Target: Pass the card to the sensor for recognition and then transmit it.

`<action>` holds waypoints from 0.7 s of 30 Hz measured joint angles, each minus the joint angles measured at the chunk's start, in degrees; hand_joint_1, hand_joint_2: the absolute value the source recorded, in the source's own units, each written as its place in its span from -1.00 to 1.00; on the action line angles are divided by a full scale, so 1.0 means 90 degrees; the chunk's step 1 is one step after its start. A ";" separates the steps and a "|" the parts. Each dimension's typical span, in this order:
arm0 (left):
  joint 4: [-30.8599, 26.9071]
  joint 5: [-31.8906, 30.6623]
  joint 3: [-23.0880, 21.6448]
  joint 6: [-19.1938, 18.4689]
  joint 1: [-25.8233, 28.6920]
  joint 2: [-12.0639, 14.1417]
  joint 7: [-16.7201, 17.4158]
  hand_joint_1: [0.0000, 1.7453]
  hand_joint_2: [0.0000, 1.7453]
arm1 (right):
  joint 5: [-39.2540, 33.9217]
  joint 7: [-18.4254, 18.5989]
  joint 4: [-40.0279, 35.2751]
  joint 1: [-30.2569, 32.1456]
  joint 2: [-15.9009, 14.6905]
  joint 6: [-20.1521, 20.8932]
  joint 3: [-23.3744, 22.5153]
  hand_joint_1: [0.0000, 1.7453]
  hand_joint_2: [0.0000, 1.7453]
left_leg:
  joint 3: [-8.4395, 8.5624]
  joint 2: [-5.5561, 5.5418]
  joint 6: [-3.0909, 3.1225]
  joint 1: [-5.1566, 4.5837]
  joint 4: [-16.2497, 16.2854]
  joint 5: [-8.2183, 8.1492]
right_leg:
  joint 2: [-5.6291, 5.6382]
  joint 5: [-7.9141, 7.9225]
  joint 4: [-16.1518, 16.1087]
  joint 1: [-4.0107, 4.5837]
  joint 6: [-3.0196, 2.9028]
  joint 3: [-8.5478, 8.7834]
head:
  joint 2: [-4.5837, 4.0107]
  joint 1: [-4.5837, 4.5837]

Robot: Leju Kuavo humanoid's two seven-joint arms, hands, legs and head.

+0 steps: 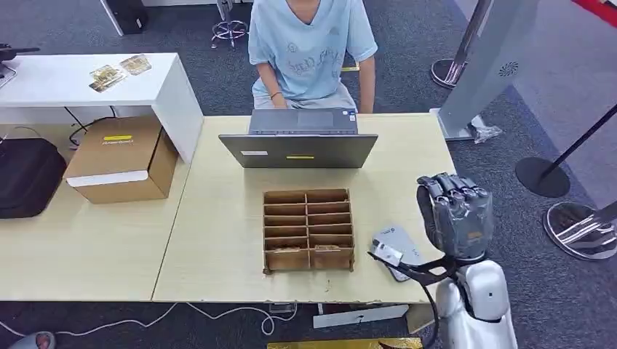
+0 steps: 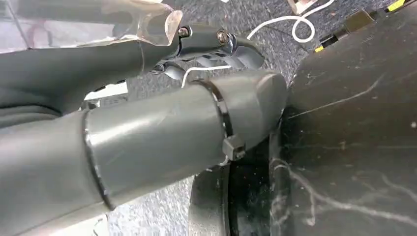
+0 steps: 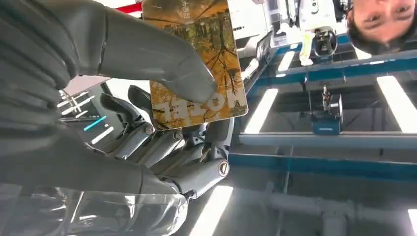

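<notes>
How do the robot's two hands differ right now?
The right hand is raised above the table's right end; the left hand hangs low over carpet and a white cable. The right hand pinches an orange-patterned card under its thumb; the left hand shows nothing in it, fingers open. Both have grey covers and dark fingers.

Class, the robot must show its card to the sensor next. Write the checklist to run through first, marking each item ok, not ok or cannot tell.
1. Card held by right hand: ok, thumb presses it against the fingers.
2. Sensor on table, uncovered: ok.
3. Hand raised above the sensor: ok.
4. Card face turned toward the sensor: cannot tell.
5. Left hand out of the way: ok, hanging low.
</notes>
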 joint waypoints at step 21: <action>0.0000 0.0566 0.0797 0.0010 0.0196 0.0027 0.0119 -1.00 -1.00 | -0.0960 0.1111 0.1095 -0.1533 -0.1078 0.1106 0.2207 1.00 1.00 | 0.0006 0.0020 -0.0002 0.0001 0.0000 0.0006 | 0.0022 0.0007 0.0004 0.0000 -0.0005 0.0000 | 0.0000 0.0000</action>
